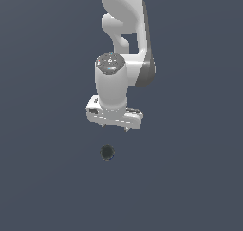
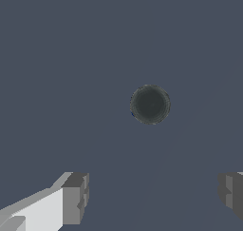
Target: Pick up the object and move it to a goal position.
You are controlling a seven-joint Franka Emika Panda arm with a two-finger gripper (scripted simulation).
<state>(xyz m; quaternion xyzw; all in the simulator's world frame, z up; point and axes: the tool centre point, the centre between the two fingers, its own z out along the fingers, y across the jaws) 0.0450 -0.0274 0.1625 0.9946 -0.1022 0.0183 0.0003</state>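
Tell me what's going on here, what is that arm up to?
A white robot arm is poised over a small dark ball on a plain grey surface. Its gripper is open, the two fingers spread wide with nothing between them. The ball lies apart from the gripper, untouched, so the pickup is not yet done.

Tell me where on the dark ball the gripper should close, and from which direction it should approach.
Across the widest middle of the ball, coming straight down from above. It is round, so no side is better than another, but pads set off-centre would probably squeeze it out. The gripper is open, much wider than the ball, with nothing near it. The ball is not yet between the fingers, so centre first.
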